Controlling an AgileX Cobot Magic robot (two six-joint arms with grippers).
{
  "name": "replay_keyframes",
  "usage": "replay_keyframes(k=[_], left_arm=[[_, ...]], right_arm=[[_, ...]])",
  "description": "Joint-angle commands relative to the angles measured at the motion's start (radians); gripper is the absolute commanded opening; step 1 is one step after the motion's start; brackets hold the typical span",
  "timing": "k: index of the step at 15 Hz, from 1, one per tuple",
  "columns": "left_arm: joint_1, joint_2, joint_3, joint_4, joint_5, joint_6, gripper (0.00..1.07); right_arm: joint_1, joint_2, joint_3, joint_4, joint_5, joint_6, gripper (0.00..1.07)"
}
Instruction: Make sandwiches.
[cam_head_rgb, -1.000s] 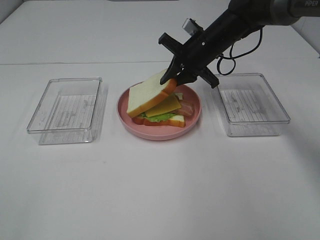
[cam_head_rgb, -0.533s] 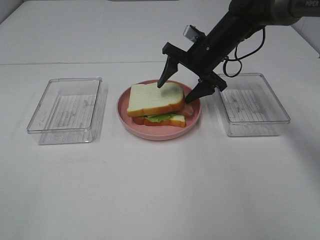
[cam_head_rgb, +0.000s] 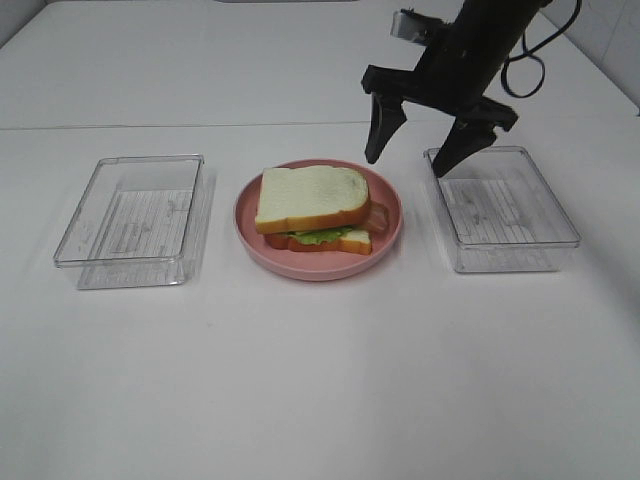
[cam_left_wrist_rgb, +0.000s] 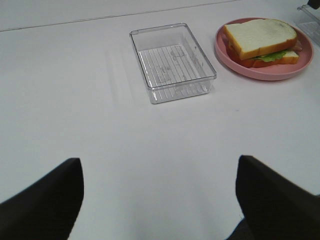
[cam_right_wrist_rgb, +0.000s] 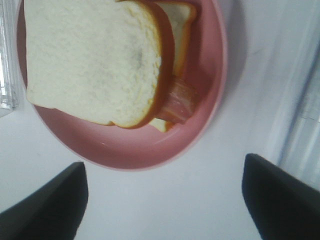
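A sandwich (cam_head_rgb: 312, 205) lies on the round pink plate (cam_head_rgb: 392, 232) in the middle of the table: a white bread slice on top, green lettuce and reddish bacon showing at its edge, another slice below. It also shows in the left wrist view (cam_left_wrist_rgb: 261, 41) and the right wrist view (cam_right_wrist_rgb: 95, 60). My right gripper (cam_head_rgb: 412, 153) hangs open in the air behind and to the right of the plate, holding nothing. My left gripper (cam_left_wrist_rgb: 159, 192) is open over bare table, far from the sandwich.
A clear plastic tray (cam_head_rgb: 135, 218) stands left of the plate and another clear tray (cam_head_rgb: 505, 207) stands to its right, just below my right gripper. Both trays hold nothing. The table is white all around.
My right gripper let go of the top bread slice, which now lies flat on the sandwich. The gripper opened wide and rose up and to the right. The left arm has not moved.
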Motion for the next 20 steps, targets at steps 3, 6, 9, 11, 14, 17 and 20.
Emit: replay_keyframes(k=[3, 6, 9, 11, 14, 17, 20], left_arm=[[-0.002, -0.021, 0.001, 0.000, -0.011, 0.003, 0.79], [-0.002, -0.021, 0.001, 0.000, -0.011, 0.014, 0.79], [-0.002, -0.021, 0.001, 0.000, -0.011, 0.014, 0.79], [-0.002, -0.021, 0.001, -0.002, -0.011, 0.029, 0.79], [-0.002, -0.021, 0.001, -0.002, -0.011, 0.029, 0.79], [-0.002, -0.021, 0.001, -0.002, -0.011, 0.029, 0.79], [-0.002, -0.021, 0.001, -0.002, -0.011, 0.029, 0.79]], right_arm=[[0.003, -0.193, 0.010, -0.176, 0.093, 0.006, 0.79], [0.003, -0.366, 0.099, -0.193, 0.090, 0.004, 0.79], [0.003, -0.513, 0.246, -0.225, 0.082, 0.002, 0.79], [0.003, -0.647, 0.386, -0.265, 0.061, 0.002, 0.79], [0.003, -0.924, 0.663, -0.314, 0.018, 0.002, 0.79], [0.003, -1.192, 0.901, -0.312, -0.020, 0.002, 0.79], [0.003, -1.509, 1.107, -0.313, -0.041, 0.002, 0.79]])
